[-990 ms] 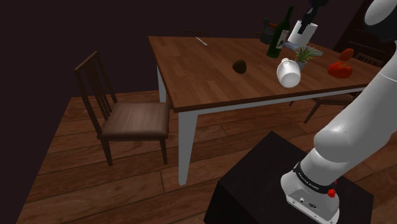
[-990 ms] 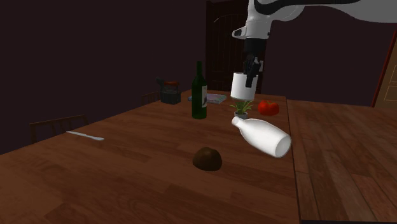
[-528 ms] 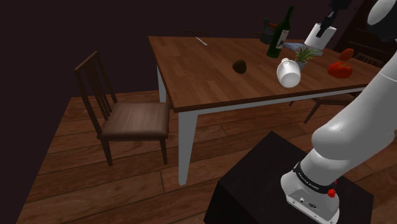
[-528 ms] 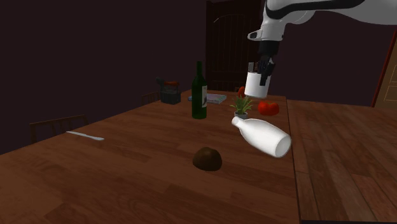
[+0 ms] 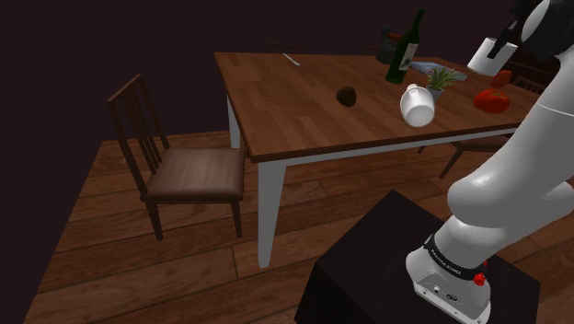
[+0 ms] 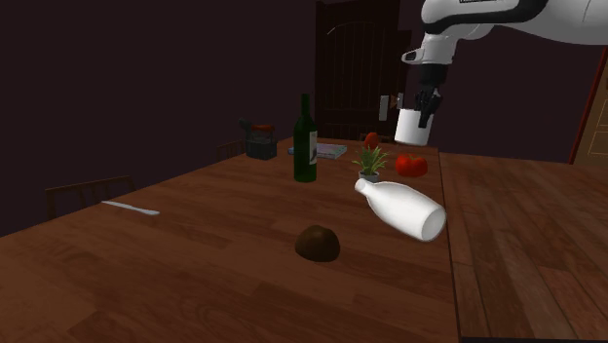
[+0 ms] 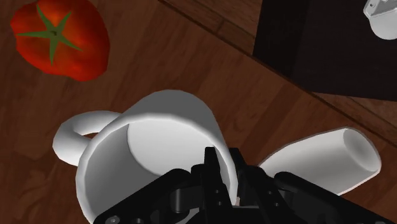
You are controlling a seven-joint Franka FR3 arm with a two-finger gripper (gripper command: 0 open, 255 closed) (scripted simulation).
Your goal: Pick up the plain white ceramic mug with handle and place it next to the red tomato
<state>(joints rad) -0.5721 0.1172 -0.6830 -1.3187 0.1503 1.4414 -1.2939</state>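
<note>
Shoulder view looks past the stand (image 5: 368,267) onto the table (image 5: 285,92); the second skims it low; both show the tomato (image 5: 490,99).

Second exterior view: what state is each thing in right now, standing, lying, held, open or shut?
Plain white mug with handle: held in the air over the table.
All-black two-finger gripper: shut on the mug's rim.
Dark green wine bottle: upright on the table.
White bottle-shaped vessel: lying on its side near the table's edge.
Red tomato: resting on the table.
Small green potted plant: upright.
Dark panelled door: shut.
</note>
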